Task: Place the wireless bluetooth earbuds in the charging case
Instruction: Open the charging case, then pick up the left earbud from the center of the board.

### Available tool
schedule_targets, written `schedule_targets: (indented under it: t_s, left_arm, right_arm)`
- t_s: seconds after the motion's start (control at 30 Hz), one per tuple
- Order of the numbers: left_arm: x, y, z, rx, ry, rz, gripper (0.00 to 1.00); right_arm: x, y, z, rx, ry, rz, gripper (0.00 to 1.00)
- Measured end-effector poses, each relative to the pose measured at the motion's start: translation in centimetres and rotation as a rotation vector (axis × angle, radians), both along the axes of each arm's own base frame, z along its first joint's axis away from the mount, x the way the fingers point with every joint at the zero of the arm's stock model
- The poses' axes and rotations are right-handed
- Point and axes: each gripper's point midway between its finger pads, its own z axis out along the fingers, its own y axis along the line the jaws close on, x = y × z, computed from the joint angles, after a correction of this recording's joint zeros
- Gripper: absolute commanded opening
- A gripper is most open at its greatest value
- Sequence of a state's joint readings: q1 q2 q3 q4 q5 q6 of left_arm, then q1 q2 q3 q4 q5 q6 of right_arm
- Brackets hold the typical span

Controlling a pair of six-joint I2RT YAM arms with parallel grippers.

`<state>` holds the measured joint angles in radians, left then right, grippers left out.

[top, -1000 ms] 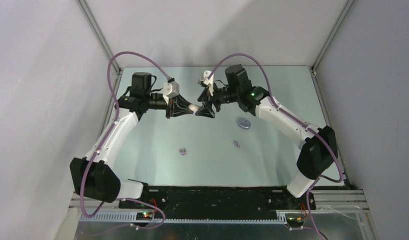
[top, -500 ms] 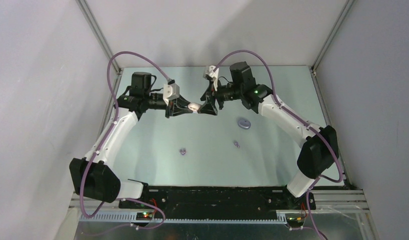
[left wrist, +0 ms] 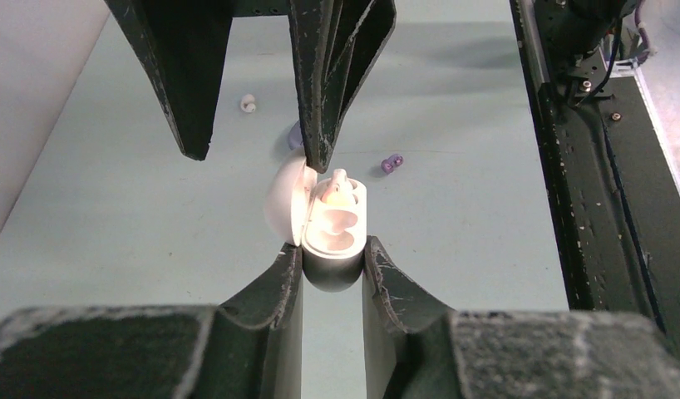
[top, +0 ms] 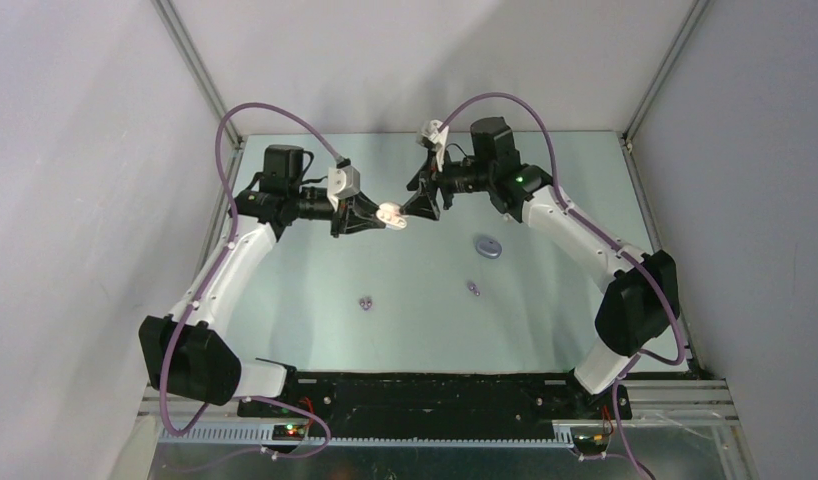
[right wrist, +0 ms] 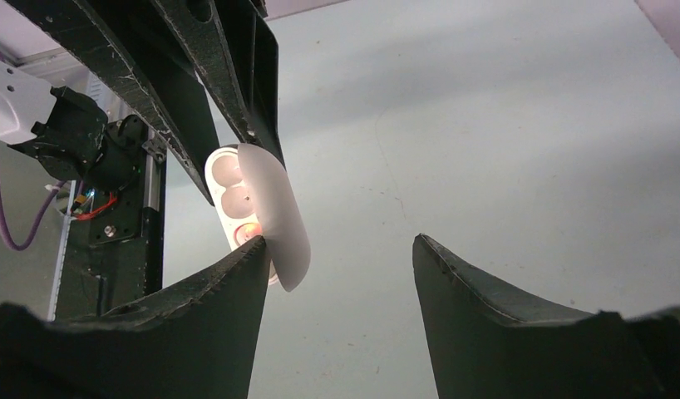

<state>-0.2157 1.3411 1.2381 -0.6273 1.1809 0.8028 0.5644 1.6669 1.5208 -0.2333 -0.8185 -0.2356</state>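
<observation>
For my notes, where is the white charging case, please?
Top view, far centre: the white charging case sits lid-open in the left gripper, beside the right gripper.

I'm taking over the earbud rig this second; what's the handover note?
Left end effector: shut on the white charging case, lid open, held off the table.
Right end effector: open and empty, one finger close by the lid.
On the table: purple charging case, two purple earbuds, one white earbud.
Done: white case is open; a bud may sit in its far slot, but that is unclear.
Left: seat the loose buds in their cases.
</observation>
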Motion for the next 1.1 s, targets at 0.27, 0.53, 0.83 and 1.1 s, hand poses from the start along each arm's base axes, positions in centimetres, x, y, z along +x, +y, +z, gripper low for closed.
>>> schedule_targets:
  t_s: [0.27,0.53,0.83,1.1]
  left_arm:
    - [0.4,-0.3,-0.7,-0.036,0.098,0.042,0.00]
    - [0.5,-0.5,-1.2,-0.056,0.173,0.071,0.00]
    - [0.6,-0.4,-1.2,-0.060,0.191,0.082,0.00]
    - [0.3,0.3,-1.9,-0.040,0.231,0.106,0.00]
  right_arm:
    - [0.2,-1.0,1.1,0.029,0.008,0.000,0.71]
    - [1.1,-7.3,5.4,0.063,-0.035,-0.073,0.70]
    - [9.9,-16.0,-1.4,-0.235,-0.139,-0.232,0.48]
    - [17.5,-20.1,-14.8,-0.629,-0.081,-0.171,0.42]
